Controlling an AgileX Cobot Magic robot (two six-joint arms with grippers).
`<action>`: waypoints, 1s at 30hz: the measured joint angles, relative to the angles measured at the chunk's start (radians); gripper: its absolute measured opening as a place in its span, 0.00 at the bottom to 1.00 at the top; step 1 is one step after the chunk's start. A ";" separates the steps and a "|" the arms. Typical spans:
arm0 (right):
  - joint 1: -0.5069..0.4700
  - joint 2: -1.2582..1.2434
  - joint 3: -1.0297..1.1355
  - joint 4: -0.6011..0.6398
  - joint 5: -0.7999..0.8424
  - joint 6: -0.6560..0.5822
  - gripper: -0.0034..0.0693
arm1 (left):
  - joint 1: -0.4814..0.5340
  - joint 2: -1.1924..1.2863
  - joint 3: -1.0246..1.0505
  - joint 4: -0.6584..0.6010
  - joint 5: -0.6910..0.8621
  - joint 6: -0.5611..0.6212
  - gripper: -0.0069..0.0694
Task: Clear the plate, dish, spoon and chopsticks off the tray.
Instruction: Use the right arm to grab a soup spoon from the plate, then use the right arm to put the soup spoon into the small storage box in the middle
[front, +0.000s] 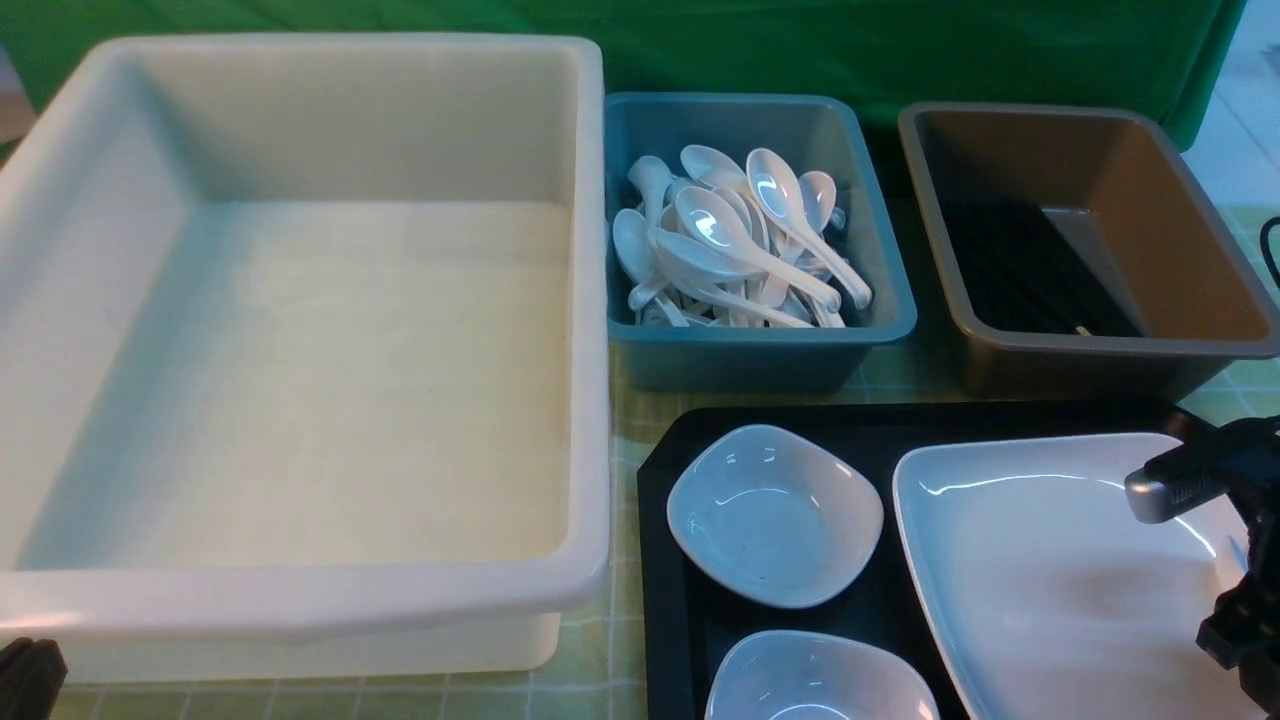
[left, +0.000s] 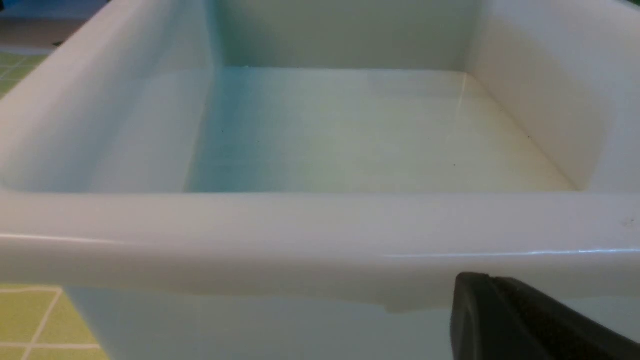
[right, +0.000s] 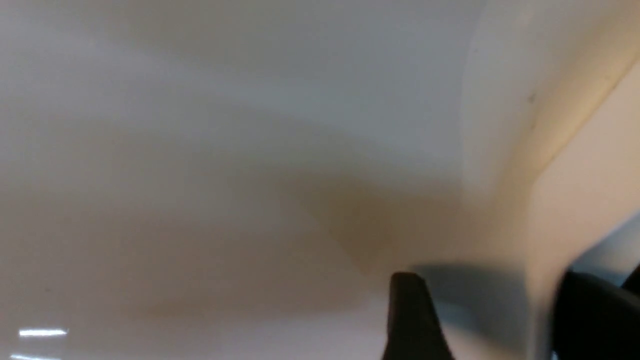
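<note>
The black tray (front: 900, 425) lies at the front right. On it are a small white dish (front: 775, 515), a second one (front: 820, 680) at the frame's lower edge, and the large white plate (front: 1050, 580). My right gripper (front: 1235, 610) is at the plate's right rim. In the right wrist view the plate (right: 225, 175) fills the picture, and the right gripper (right: 492, 300) is open with one finger on each side of the rim. My left gripper (left: 480, 285) is shut on nothing, up at the height of the white bin's near rim. I see no spoon or chopsticks on the visible part of the tray.
A large deep white bin (front: 300, 350) takes up the left half of the table, and its near rim (left: 300, 235) is right in front of my left gripper (front: 30, 665). Behind the tray, a blue bin (front: 760, 355) holds several white spoons (front: 740, 240). A brown bin (front: 1180, 200) holds black chopsticks (front: 1020, 270).
</note>
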 joint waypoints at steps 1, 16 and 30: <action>0.000 0.000 0.000 0.000 -0.001 -0.001 0.56 | 0.000 0.000 0.000 0.000 0.000 0.000 0.09; 0.000 0.013 -0.056 0.065 0.041 -0.032 0.07 | 0.000 0.000 0.000 0.000 0.000 0.000 0.09; 0.018 -0.080 -0.330 0.265 0.200 -0.038 0.07 | 0.000 0.000 0.000 0.000 0.000 0.000 0.09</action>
